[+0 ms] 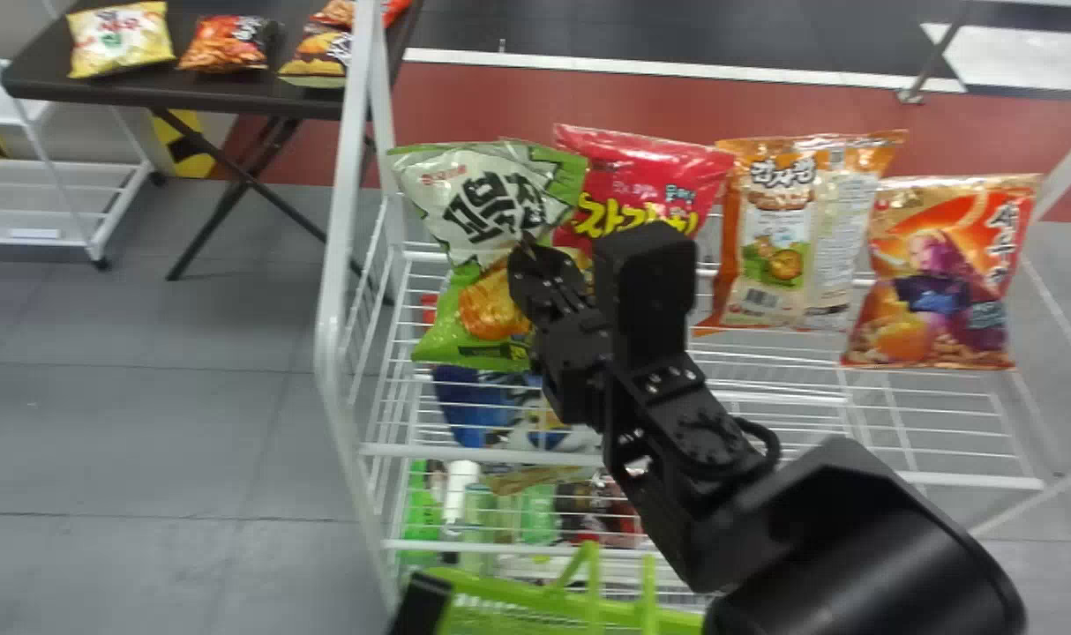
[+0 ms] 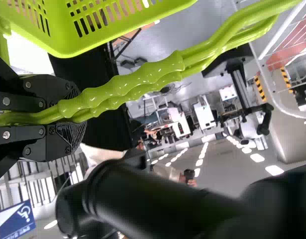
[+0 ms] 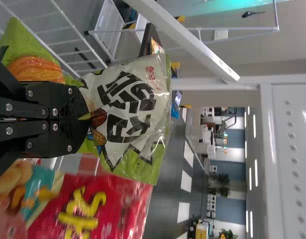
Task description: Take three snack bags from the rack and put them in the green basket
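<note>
Right arm comes up from the bottom edge of the head view; right gripper (image 1: 525, 254) at the leftmost snack bag on the rack (image 1: 346, 265), a green-and-white bag (image 1: 478, 198) with an orange picture on its lower part. Right wrist view: flat black fingers (image 3: 75, 107) pressed together on the bag's film, which puckers into creases at the tips; claw state recorded as closed, gripping the bag near its middle. Bag located at the rack's upper level, its white part bent over above the green lower part. Next along, to the right: red bag (image 1: 641, 172) with yellow lettering, just beside; then orange-and-clear bag (image 1: 774, 234); then orange-red bag (image 1: 937, 273), all leaning roughly upright. Blue bag (image 1: 469, 406) lies lower in the rack, below the green one. Green basket (image 1: 500, 586) sits at the bottom edge of the head view, nearer the robot than the rack; left gripper (image 1: 423, 604) shows at its left end. In the left wrist view the left gripper (image 2: 75, 117) is clamped on the basket's paired green handles (image 2: 128, 92). Dark table (image 1: 191, 93) behind, at left, bears more bags, among them a yellow one (image 1: 121, 40)
</note>
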`<state>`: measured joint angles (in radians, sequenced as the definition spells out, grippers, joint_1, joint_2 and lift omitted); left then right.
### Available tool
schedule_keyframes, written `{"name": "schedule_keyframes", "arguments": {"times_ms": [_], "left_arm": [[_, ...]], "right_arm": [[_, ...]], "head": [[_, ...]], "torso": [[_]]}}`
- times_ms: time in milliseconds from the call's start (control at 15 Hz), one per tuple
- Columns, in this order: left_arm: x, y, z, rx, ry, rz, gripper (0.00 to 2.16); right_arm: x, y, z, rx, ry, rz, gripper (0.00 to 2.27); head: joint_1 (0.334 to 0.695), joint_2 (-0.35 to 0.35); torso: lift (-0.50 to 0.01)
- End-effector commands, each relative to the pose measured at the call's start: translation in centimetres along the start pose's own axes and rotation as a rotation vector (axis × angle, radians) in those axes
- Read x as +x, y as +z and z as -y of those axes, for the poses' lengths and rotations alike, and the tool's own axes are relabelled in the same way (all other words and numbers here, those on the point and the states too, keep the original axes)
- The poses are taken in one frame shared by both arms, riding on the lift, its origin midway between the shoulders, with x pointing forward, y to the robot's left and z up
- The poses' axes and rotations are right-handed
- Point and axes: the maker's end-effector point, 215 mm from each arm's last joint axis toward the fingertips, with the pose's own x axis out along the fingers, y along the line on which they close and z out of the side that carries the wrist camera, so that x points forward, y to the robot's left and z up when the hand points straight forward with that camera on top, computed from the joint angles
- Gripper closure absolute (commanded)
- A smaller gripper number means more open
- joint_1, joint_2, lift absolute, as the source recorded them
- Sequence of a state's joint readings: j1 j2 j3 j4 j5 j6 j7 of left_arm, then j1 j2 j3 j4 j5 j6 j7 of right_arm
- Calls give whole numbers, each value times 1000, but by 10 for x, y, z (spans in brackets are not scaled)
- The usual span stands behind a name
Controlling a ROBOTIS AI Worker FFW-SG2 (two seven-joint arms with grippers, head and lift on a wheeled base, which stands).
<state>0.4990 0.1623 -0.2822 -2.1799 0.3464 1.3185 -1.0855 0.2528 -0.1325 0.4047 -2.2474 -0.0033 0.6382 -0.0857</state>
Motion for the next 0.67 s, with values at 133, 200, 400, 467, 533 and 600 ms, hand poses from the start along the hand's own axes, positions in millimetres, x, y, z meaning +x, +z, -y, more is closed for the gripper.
{"name": "schedule_keyframes", "arguments": {"times_ms": [133,200,400,467,533,600], "left_arm": [[-2,9,-4,14,16,7,1548],[-3,11,-6,11,17,11,1548],[-15,29,-8,27,11,82,1548],[-21,35,-7,26,4,111,1548],[-27,40,-5,28,0,133,1548],[-31,42,-4,26,-4,146,1548]], "right_arm": [[-105,2,73,12,-79,-41,2236],[-129,-5,89,2,-107,-86,2236],[-181,-41,128,-62,-192,-273,2236],[-199,-65,135,-64,-213,-373,2236],[-222,-94,136,-61,-220,-501,2233],[-245,-126,125,-25,-184,-638,2233]], "head": [[695,-321],[695,-350],[695,-350],[695,-350],[695,-350],[695,-350]], "torso": [[-6],[-6],[-6],[-6],[-6],[-6]]}}
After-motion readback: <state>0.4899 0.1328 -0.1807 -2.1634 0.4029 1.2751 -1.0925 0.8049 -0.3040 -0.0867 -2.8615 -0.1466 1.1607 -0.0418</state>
